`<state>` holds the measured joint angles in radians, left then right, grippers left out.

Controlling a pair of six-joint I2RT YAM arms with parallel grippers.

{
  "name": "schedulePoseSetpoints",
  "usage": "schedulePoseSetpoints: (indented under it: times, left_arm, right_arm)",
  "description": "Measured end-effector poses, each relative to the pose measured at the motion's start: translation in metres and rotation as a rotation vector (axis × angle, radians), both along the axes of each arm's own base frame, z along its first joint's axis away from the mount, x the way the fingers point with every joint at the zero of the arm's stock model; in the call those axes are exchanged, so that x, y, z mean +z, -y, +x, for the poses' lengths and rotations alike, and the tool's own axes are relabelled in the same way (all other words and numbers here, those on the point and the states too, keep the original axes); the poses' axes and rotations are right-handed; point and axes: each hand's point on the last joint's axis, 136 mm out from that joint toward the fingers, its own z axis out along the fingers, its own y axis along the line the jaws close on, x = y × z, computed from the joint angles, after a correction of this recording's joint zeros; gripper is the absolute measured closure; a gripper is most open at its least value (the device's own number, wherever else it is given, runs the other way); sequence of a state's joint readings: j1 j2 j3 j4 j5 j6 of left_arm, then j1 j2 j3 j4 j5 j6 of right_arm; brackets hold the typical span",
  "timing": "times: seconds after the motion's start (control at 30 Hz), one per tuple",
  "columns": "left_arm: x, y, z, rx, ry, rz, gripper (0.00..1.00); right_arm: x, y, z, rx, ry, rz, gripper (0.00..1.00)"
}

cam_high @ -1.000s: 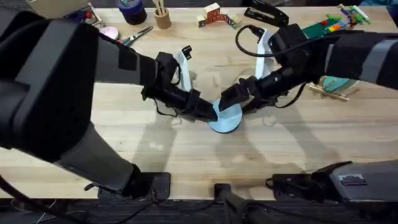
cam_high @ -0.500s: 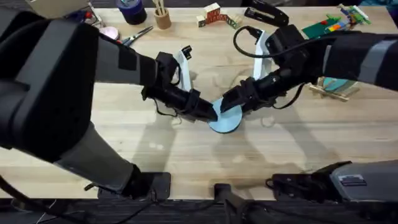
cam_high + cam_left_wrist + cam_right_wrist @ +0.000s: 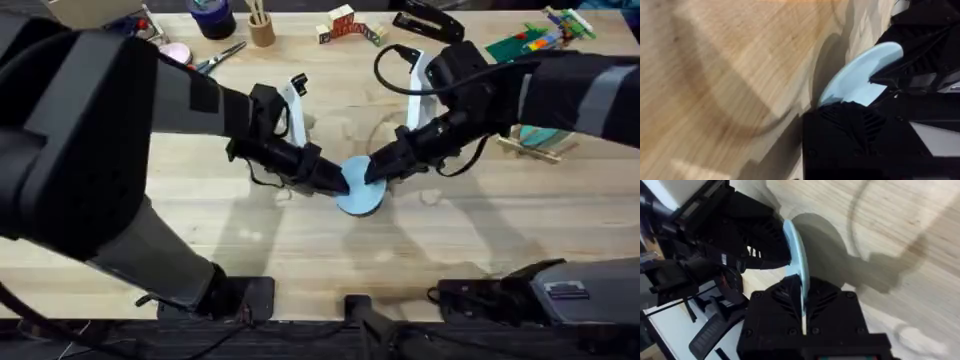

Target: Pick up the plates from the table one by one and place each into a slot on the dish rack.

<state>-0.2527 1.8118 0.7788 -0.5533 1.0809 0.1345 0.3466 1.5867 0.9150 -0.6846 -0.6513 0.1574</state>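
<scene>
A sky blue plate is held tilted on edge just above the table near its middle. My left gripper is shut on its left rim, and my right gripper is shut on the rim opposite. The left wrist view has the plate rising from my own black finger toward the right gripper. Seen from the right wrist, the plate runs edge-on into the narrow gap between my fingers, with the left gripper beyond. A teal plate stands in the dish rack at the right.
Along the far edge lie a pink dish, scissors, a cup of sticks, toy blocks, a black stapler and a green baseplate. The right arm's cable loops above the table.
My right gripper has closed on the plate's rim. The left gripper and the plate have stayed where they were.
</scene>
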Motion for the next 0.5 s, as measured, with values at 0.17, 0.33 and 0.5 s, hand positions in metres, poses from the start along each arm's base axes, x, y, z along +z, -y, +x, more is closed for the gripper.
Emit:
schedulePoseSetpoints:
  times: [0.17,0.33,0.5]
  left_arm:
    - [0.0001,0.0,0.0,0.0,0.0,0.0,0.96]
    - [0.0001,-0.0001,-0.0004,0.0,-0.003,0.0,0.96]
    - [0.0006,-0.0007,-0.0012,0.001,-0.013,0.005,0.96]
  right_arm:
    - [0.0,0.0,-0.0001,0.0,0.0,0.0,0.97]
    - [0.0001,-0.0001,-0.0001,0.0,0.0,0.001,0.97]
    - [0.0005,-0.0005,-0.0003,0.001,-0.002,0.004,0.97]
